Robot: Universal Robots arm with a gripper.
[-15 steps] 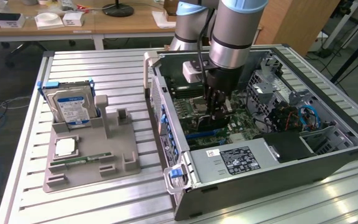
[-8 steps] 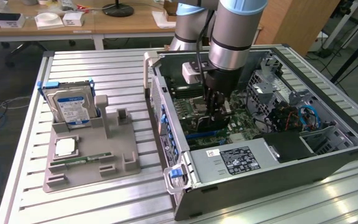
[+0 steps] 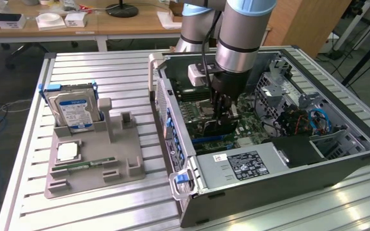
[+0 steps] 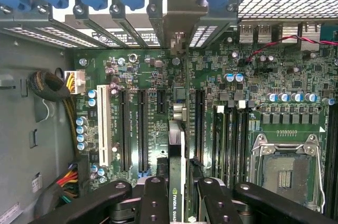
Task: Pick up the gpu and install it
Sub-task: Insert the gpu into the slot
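Right now the end effector [image 4: 181, 196] is clamped on the gpu [image 4: 177, 150], which stands on its thin edge between the two fingers [image 4: 153, 197]. Just below the end effector lies the green motherboard [image 4: 142, 71] inside the open computer case [image 3: 269, 202]. The card is over the long black slots [image 4: 141, 129], but I cannot tell if it touches them.

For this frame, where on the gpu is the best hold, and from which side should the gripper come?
Probably its upper long edge, clamped across the two flat faces, coming down through the open side of the case. The gpu stands on edge over the motherboard slots, bracket toward the rear wall; the gripper holds it so.
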